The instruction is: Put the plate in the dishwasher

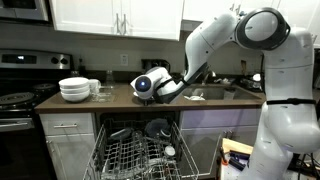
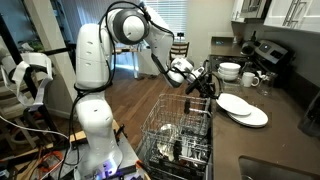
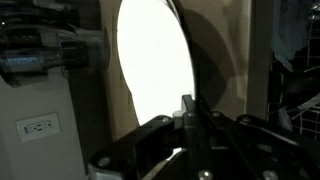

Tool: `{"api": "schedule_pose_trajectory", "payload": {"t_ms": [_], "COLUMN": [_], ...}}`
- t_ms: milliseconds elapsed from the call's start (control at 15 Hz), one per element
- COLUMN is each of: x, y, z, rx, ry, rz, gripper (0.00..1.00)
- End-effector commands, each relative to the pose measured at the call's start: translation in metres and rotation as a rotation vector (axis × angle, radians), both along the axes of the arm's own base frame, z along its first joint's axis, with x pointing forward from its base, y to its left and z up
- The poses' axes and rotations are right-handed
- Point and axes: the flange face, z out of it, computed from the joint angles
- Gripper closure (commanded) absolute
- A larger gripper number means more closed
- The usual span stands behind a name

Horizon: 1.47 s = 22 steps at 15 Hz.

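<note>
My gripper (image 3: 188,108) is shut on the rim of the white plate (image 3: 155,55), which is tilted and fills the upper middle of the wrist view. In both exterior views the gripper (image 1: 152,87) (image 2: 200,78) hangs at counter height, above the pulled-out wire rack of the open dishwasher (image 1: 130,155) (image 2: 185,130). The plate is plain to see in the second exterior view. The rack holds some dark dishes (image 1: 157,128) among its tines.
A stack of white bowls (image 1: 75,89) (image 2: 230,70) and mugs (image 1: 101,88) stand on the counter beside the black stove (image 1: 20,98). Another white plate lies on the counter by the rack. A sink (image 1: 215,93) sits behind the arm.
</note>
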Motion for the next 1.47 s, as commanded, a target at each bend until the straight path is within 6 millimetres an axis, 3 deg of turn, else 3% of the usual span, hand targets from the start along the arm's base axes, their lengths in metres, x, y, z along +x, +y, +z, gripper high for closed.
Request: {"api": "schedule_pose_trajectory", "payload": {"t_ms": [0, 333, 467, 1400], "x": [-0.008, -0.016, -0.010, -0.018], "y": [0.018, 0.041, 0.039, 0.057], "z": [-0.001, -0.005, -0.009, -0.009], "rx": [-0.059, -0.108, -0.073, -0.156], "ry": [-0.005, 0.001, 0.026, -0.001], "rz": [0.009, 0.018, 0.014, 0.004], "gripper": [0.99, 0.99, 0.95, 0.99]}}
